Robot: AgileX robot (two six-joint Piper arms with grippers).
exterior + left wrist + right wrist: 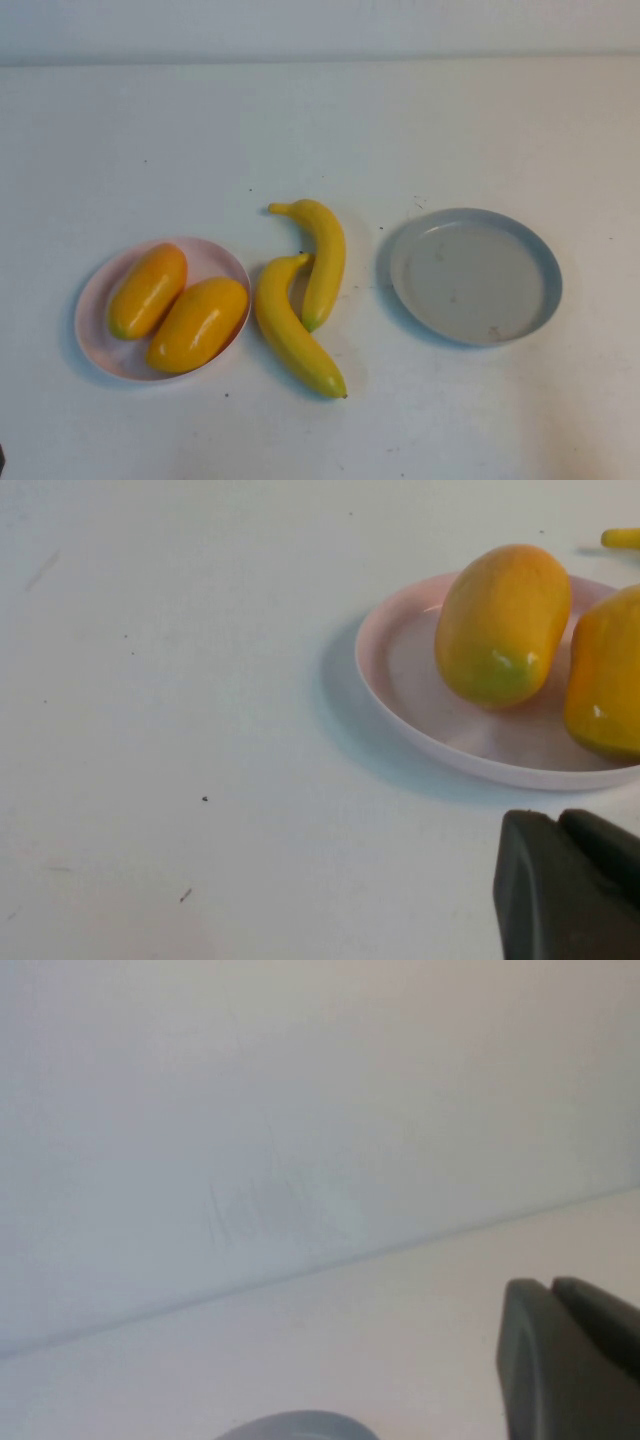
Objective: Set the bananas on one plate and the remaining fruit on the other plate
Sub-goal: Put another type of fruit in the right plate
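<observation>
- Both mangoes [178,308] lay on the pink plate [222,262] at lower left, sorted already.
- Two bananas [305,290] lay crossed at centre on the worktop [320,130]; the grey plate [475,275] stood bare at right.
- Left claw [570,885] hung near the pink plate, right claw [570,1360] near the grey plate; both were shut on nothing.

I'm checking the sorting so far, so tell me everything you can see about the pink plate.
The pale pink plate is round and shallow with a low raised rim, smooth and matte like plastic. It sits flat on the white table at the robot's left. Two orange-yellow mango-like fruits lie in it side by side, touching. One banana lies on the table just beside its rim. No gripper touches it.
</observation>
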